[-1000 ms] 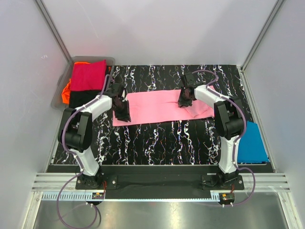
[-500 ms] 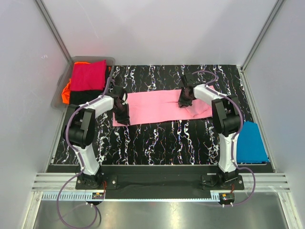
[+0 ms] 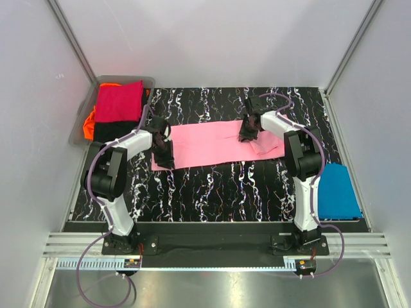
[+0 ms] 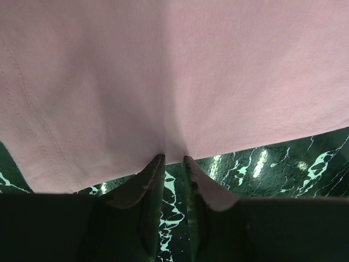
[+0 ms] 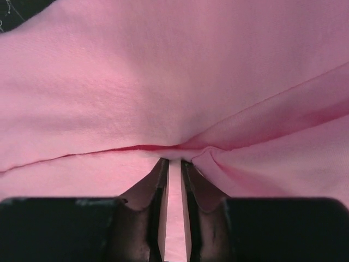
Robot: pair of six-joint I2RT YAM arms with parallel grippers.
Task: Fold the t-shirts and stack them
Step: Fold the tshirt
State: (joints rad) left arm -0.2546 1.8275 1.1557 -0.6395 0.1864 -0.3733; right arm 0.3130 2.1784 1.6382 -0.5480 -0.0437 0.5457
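- left pincer: part open at the hem of the pink t-shirt, at the end nearest the bin
- right pincer: jaws narrow, opening at a raised crease at the shirt's end away from the bin
- pink t-shirt: long flat band on the surface, just right of the bin and a bit nearer
- change over the last second: small. The right pincer has crept farther off and the shirt end there is drawn in slightly. The left elbow has swung and its pincer has come down slightly
- my read: neither grip is set and the cross-fold hasn't started
- blue t-shirt: well right of the bin, so stacking is still pending
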